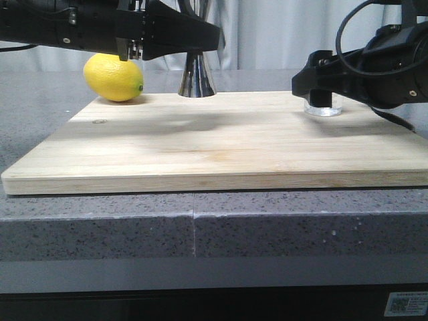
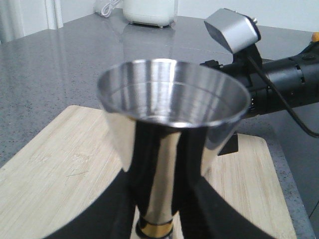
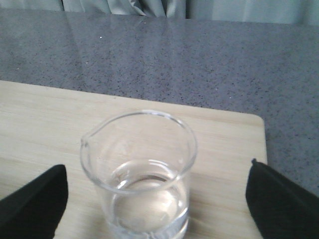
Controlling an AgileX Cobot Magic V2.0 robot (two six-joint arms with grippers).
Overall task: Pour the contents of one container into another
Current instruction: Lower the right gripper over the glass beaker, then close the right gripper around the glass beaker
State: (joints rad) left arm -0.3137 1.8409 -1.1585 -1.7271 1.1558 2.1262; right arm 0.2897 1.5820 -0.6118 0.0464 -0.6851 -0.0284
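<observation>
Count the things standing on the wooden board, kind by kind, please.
Lemon: 1
Steel jigger: 0
Glass beaker: 1
Total: 2

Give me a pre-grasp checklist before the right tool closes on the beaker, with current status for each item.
1. Beaker upright on the cutting board: ok.
2. Right tool open, one finger on each side of the beaker: ok.
3. Fingers clear of the glass: ok in the right wrist view.
4. Liquid in the beaker: ok, a shallow clear layer.
5. Jigger upright, left tool around its stem: ok; firm contact cannot tell.
6. Lemon away from the beaker: ok.
</observation>
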